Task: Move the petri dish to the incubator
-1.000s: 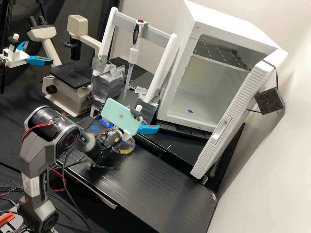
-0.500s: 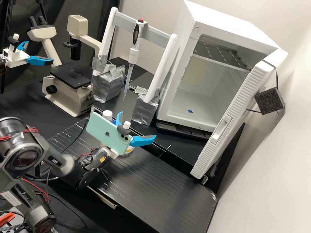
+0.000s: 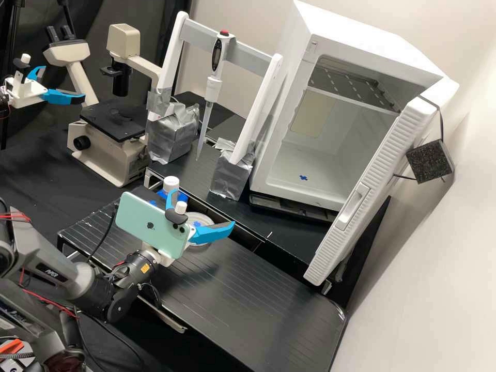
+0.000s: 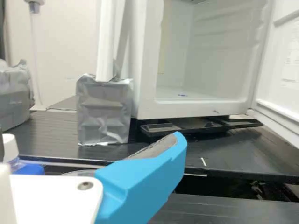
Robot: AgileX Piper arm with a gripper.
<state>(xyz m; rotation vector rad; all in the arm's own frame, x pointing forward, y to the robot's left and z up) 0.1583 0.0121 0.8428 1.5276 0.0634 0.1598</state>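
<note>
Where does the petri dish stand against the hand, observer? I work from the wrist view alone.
Observer: In the high view, the petri dish lies beyond the phone mounted on the hand, with a blue mark inside its round outline; I can't tell whether that is on it or beneath it.
Operator: How do the hand's two fingers stand?
Observer: Spread well apart, one on each side of the phone's upper right corner as the high view shows it.
Operator: And inside the incubator, is there a rack?
Observer: Yes, the incubator has a slotted metal shelf high up, well above its floor.
</note>
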